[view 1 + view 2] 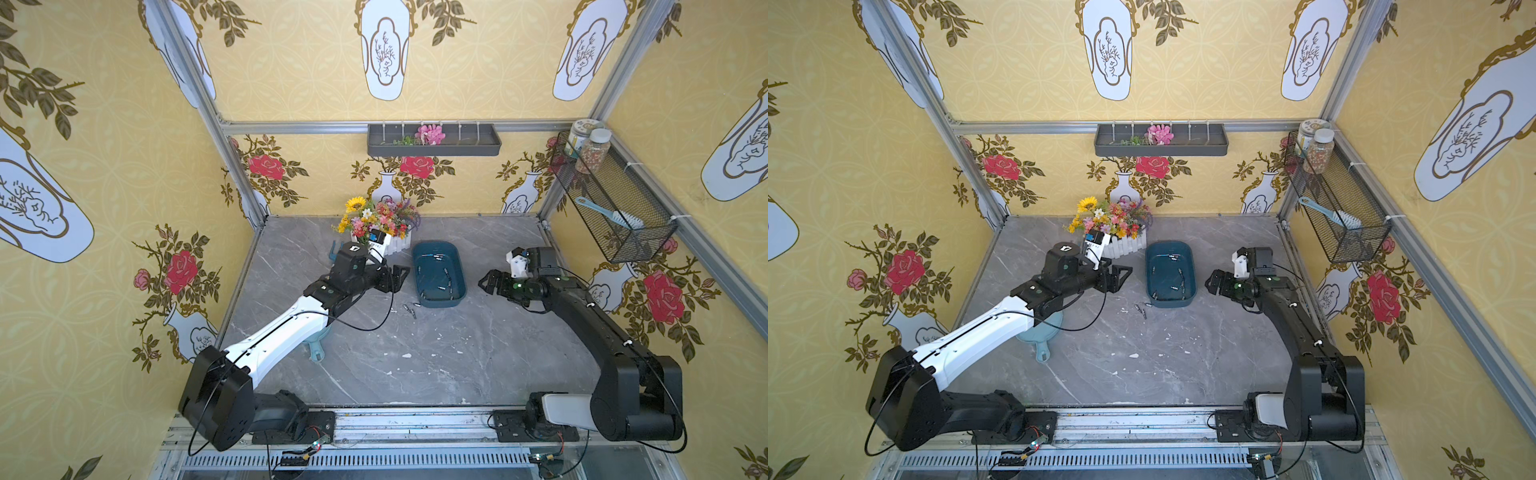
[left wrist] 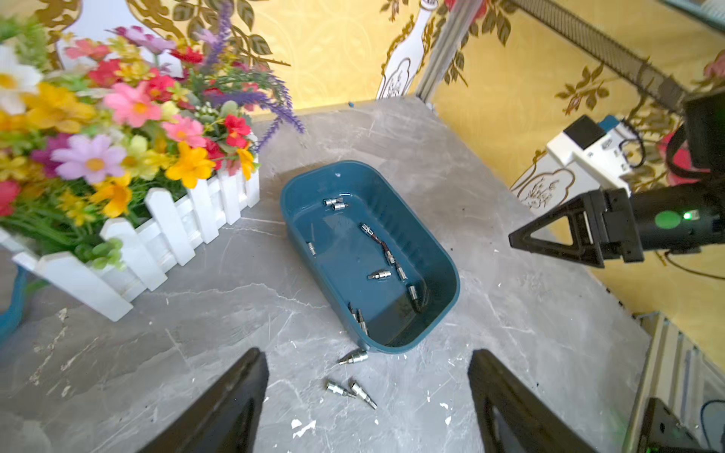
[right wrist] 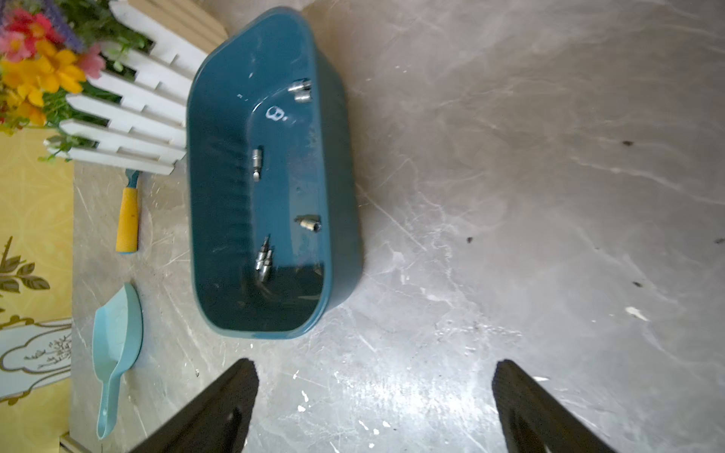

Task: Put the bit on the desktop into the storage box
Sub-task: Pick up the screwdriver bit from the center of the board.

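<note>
Flanking the storage box (image 1: 440, 302), left claw (image 1: 400, 279) and right claw (image 1: 485, 282) spread, bits (image 2: 354, 357) outside, flower planter (image 1: 376, 220) adjacent

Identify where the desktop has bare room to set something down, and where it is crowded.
Free: the desktop between the storage box and the front edge. Crowded: bits by the box's near corner; flower planter beside its far end.
</note>
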`<state>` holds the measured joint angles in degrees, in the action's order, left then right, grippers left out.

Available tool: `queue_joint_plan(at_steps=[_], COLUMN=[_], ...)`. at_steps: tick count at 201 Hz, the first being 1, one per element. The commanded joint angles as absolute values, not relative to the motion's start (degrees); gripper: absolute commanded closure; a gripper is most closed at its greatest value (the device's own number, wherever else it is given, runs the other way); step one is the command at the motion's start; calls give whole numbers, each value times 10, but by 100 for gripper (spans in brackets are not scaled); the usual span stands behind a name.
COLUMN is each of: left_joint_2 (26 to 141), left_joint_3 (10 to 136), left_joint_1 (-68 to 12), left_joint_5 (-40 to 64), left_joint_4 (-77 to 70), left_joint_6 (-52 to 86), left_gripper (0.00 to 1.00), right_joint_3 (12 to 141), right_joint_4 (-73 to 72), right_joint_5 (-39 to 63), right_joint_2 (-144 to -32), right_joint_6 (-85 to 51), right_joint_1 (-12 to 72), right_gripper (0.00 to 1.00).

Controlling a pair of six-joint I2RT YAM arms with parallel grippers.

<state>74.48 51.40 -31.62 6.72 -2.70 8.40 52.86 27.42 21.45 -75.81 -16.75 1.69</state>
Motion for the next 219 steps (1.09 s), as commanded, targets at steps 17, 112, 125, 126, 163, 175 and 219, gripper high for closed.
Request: queue_joint_plan(at_steps=[17, 112, 125, 126, 163, 175, 219], left_joint_2=[679, 549, 542, 541, 523, 518, 506], left_joint_3=[400, 206, 203, 203, 193, 191, 186], left_joint_1=[-266, -127, -122, -122, -117, -116, -113], left_joint_5=[112, 44, 37, 36, 13, 6, -10], left_joint_4=[-169, -291, -276, -275, -255, -251, -236], left_joint_6=[194, 380, 380, 380, 382, 382, 381], left_gripper=[13, 2, 1, 1, 0, 0, 0], right_joint_3=[574, 796, 828, 831, 903, 922, 962], right_joint_4=[289, 393, 410, 411, 438, 446, 457], right_joint_5=[148, 21, -2, -3, -16, -16, -9], right_joint_2=[-777, -979, -1010, -1013, -1087, -1108, -1164], right_joint_6=[-196, -163, -156, -156, -143, -141, -136], right_joint_1=[126, 374, 397, 397, 432, 437, 447], right_gripper=[0, 9, 11, 11, 15, 19, 32])
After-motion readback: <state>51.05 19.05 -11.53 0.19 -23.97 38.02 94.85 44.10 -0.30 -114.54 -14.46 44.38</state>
